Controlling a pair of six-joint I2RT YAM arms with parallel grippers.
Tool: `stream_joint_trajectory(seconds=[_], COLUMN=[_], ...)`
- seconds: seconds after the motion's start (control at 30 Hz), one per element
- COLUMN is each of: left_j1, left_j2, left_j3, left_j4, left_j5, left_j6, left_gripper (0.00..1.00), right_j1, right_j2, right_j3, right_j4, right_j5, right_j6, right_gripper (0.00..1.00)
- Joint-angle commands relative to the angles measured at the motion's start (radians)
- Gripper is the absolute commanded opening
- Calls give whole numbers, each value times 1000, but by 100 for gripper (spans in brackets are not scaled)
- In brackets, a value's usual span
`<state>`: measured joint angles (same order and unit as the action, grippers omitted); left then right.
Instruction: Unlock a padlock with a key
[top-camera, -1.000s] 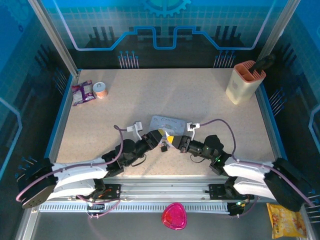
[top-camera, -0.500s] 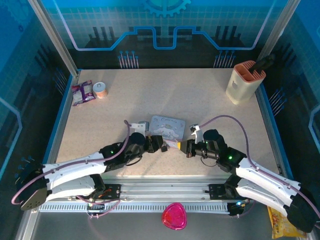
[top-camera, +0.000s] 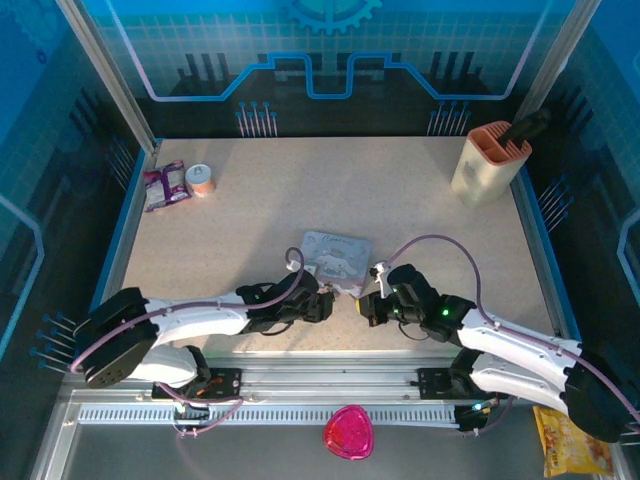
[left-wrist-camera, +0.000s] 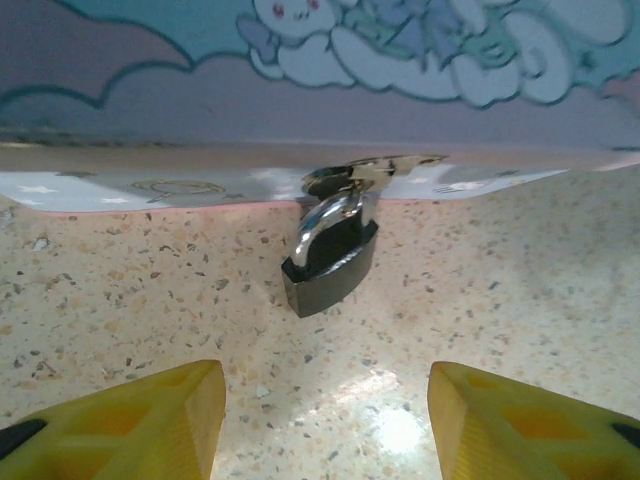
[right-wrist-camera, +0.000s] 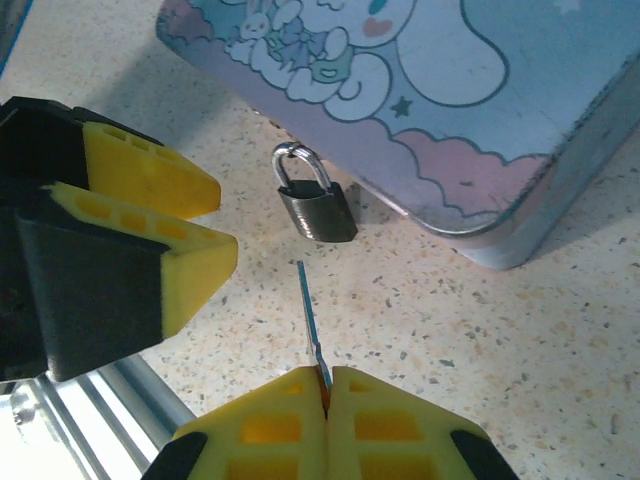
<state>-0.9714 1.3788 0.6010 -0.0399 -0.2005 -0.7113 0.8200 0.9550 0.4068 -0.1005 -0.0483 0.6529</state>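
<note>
The padlock (left-wrist-camera: 330, 262), small and dark with a metal shackle, hangs from the hasp on the front edge of the pale blue cartoon tin (left-wrist-camera: 300, 110) and rests on the table. My left gripper (left-wrist-camera: 327, 420) is open, its yellow fingers (left-wrist-camera: 130, 425) low on either side, a short way in front of the padlock and not touching it. My right gripper (right-wrist-camera: 327, 385) is shut on the key (right-wrist-camera: 312, 315), whose thin blade points at the bottom of the padlock (right-wrist-camera: 315, 210), a small gap away. In the top view both grippers, left (top-camera: 326, 305) and right (top-camera: 362, 305), meet just in front of the tin (top-camera: 335, 252).
A beige holder (top-camera: 488, 162) with a dark object in it stands at the back right. Snack packets (top-camera: 165, 186) and a small roll (top-camera: 202, 180) lie at the back left. A pink object (top-camera: 348, 432) sits on the front rail.
Both arms have dropped low to the table and drawn slightly toward the near edge. The left jaws have widened. The right gripper stays shut on the key.
</note>
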Motion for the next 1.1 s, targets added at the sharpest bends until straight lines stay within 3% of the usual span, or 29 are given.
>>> stream_joint_trajectory(seconds=[0.0,0.37,0.6,0.8,1.07], left_j1=[5,5,5,5,5], left_j2=[63,197,265,275,255], left_j3=[53,137,210,226,197], left_j4=[24,51,-28,-77,-76], left_j5=[-3,-101,-160,-205,-213], left_j6=[19,-31,-58,-78,-53], left_gripper=[57,57,57,44,50], right_j1=[11,6,-1,-22,-46], right_j2=[13,19,-9,-9,8], right_j3=[-1,-22,-33,-33,-19], right_j4=[22,51,41,39,40], right_j5=[48,59,65,58,42], right_j6=[-16,-7,-12,-17,-35], right_gripper=[0,0,0,0,0])
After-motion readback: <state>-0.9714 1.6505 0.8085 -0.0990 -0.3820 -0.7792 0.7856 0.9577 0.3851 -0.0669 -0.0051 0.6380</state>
